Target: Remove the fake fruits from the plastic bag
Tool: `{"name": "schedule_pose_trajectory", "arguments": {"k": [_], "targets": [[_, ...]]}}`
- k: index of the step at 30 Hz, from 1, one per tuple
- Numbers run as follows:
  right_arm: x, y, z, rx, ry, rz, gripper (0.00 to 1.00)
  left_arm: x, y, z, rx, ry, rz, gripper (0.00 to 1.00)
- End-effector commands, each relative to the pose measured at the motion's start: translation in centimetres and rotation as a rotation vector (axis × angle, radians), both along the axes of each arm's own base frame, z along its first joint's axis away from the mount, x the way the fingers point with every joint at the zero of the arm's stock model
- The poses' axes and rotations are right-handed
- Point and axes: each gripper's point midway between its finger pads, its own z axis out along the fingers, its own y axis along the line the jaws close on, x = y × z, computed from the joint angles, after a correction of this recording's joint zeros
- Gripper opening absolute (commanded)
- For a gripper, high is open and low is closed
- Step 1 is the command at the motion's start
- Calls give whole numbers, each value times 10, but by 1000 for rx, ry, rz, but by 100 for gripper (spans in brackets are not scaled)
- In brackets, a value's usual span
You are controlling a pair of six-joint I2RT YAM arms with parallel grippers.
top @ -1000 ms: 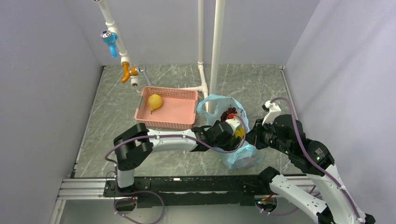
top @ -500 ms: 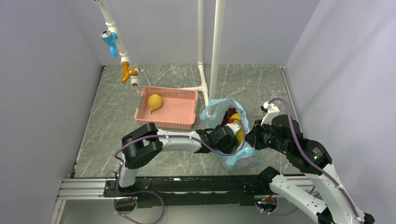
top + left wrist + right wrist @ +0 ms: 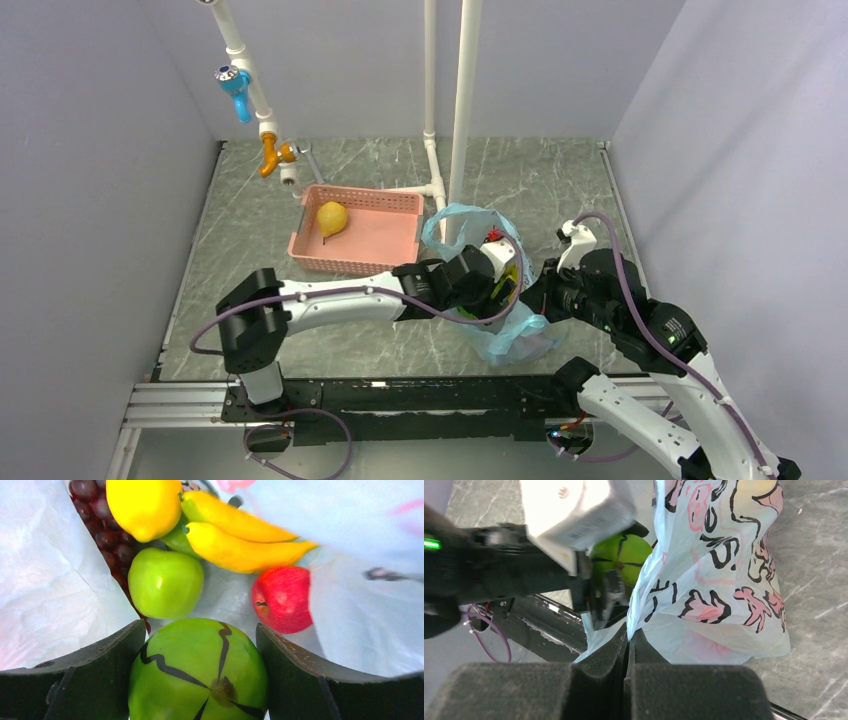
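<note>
Inside bag (image 3: 50, 585), left fingers (image 3: 95, 675) grasp watermelon (image 3: 197, 672), with green apple (image 3: 165, 582), red apple (image 3: 282, 600), bananas (image 3: 240, 545) and grapes (image 3: 102, 525) lying just beyond; right fingers (image 3: 594, 675) are clenched on bag's rim.

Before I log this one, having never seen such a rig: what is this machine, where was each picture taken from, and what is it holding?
Two robot arms are bolted at the near edge of a marble-patterned table. The wide picture looks down from above and behind them. Each of the other two comes from a camera on one arm's wrist. The left claw grips a striped green watermelon in the opening of the plastic bag. A green apple, red apple, bananas and grapes lie inside the bag. The right claw is shut on the bag's edge, holding it. On the table a pink basket holds a yellow pear.
</note>
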Motion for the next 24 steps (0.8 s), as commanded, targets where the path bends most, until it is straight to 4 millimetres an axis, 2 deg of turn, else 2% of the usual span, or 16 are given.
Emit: {"name": "schedule_pose_trajectory", "arguments": {"k": [1, 6, 9, 11, 16, 18, 21, 24], "targets": [[5, 3, 8, 33, -46, -9, 0, -3, -9, 73, -167, -51, -49, 21], [6, 2, 10, 43, -60, -14, 0, -12, 6, 111, -264, -54, -77, 20], [7, 3, 10, 50, -69, -15, 0, -20, 20, 135, -384, -5, -94, 21], [8, 3, 9, 49, -69, -15, 0, -27, 33, 156, -484, 33, -124, 22], [11, 1, 9, 38, -84, -29, 0, -49, 70, 181, -587, 45, -192, 22], [12, 0, 10, 36, -93, -31, 0, -53, 91, 180, -593, 36, -176, 22], [13, -1, 11, 29, -103, -31, 0, -48, 130, 161, -544, 22, -82, 21], [14, -2, 10, 23, -110, -30, 0, -34, 177, 136, -455, -5, 76, 18]]}}
